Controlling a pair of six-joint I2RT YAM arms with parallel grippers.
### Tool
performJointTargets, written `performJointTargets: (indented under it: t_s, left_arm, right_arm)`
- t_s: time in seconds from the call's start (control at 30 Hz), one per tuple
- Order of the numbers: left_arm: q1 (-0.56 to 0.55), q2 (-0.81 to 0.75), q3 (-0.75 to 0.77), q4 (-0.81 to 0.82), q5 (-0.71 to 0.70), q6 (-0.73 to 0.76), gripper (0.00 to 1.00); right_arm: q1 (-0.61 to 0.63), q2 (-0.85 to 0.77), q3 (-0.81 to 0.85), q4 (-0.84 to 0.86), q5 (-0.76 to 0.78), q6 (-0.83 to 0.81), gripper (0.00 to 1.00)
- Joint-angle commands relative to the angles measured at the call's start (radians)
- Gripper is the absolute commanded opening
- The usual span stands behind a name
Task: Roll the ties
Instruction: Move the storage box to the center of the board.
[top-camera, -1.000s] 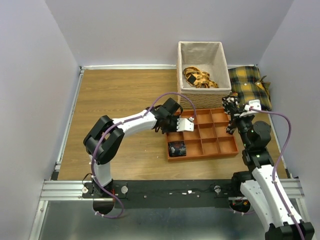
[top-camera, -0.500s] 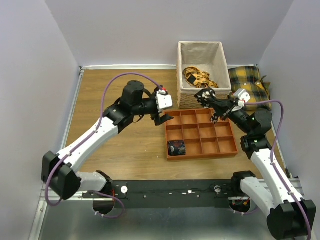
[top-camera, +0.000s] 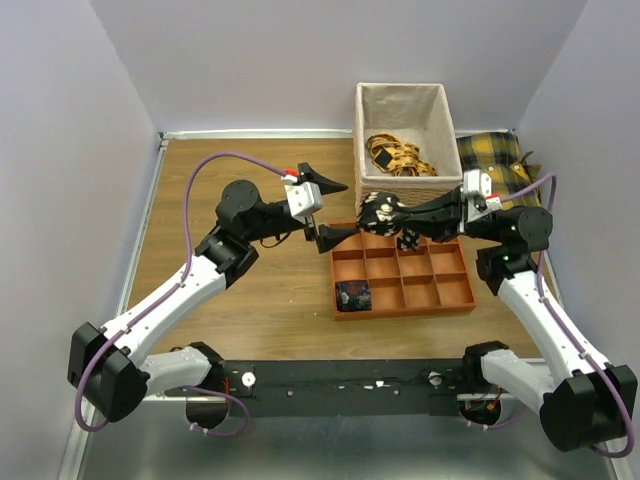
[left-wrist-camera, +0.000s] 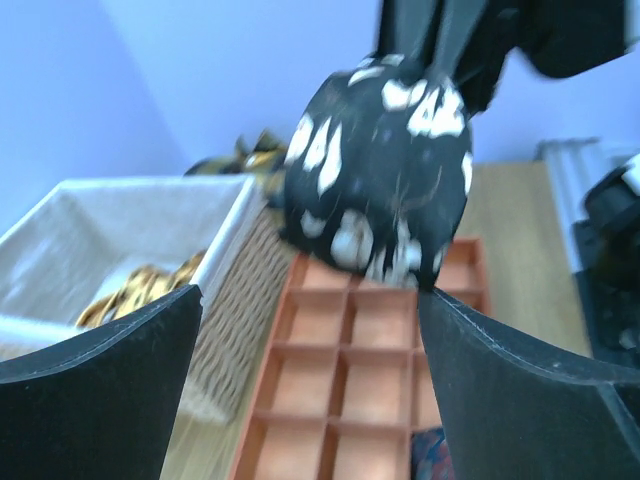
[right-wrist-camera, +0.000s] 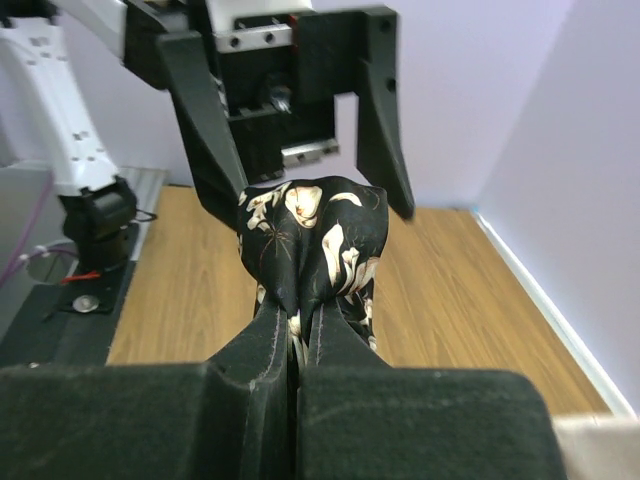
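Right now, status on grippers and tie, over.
Left gripper open, facing the tie. Right gripper shut on coiled tie, aloft by the tray. Nothing between left gripper and tie.

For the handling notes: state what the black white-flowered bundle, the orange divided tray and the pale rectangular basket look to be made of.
Black bundle with white flowers: probably soft woven fabric with a slight sheen; it creases where the right gripper pinches it.
Orange divided tray: rigid matte plastic, perhaps printed; its walls are thin and even.
Pale rectangular basket: woven wicker sides with what looks like a cloth lining.
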Motion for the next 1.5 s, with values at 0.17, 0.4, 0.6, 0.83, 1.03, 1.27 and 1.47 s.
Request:
performJointTargets:
  t_s: [0.17,0.4,0.6,0.83,1.03,1.27,1.47]
  left_arm:
    - [-0.075,0.010,-0.021,0.318,0.059,-0.189,0.99]
    - [-0.075,-0.010,-0.030,0.275,0.152,-0.182,0.84]
    - [-0.074,-0.013,-0.025,0.177,0.125,-0.102,0.82]
    - [-0.074,0.001,-0.013,0.183,0.152,-0.116,0.51]
    - [-0.075,0.016,-0.002,0.198,0.148,-0.134,0.63]
    - [-0.078,0.022,0.002,0.259,0.146,-0.182,0.15]
    - [-0.078,-0.006,-0.018,0.264,0.103,-0.203,0.00]
  right_arm:
    - [0.112,0.064,0.047,0.110,0.000,0.050,0.01]
    - [0.118,0.039,0.067,0.023,0.018,-0.022,0.01]
    - [0.120,0.027,0.069,0.048,0.014,0.004,0.01]
    - [0.129,0.009,0.055,0.044,0.017,0.000,0.01]
    - [0.138,0.007,0.060,0.028,0.015,-0.011,0.01]
    - [0.178,0.042,0.052,0.081,0.029,0.024,0.01]
    - [0.181,0.059,0.093,-0.130,0.141,-0.039,0.27]
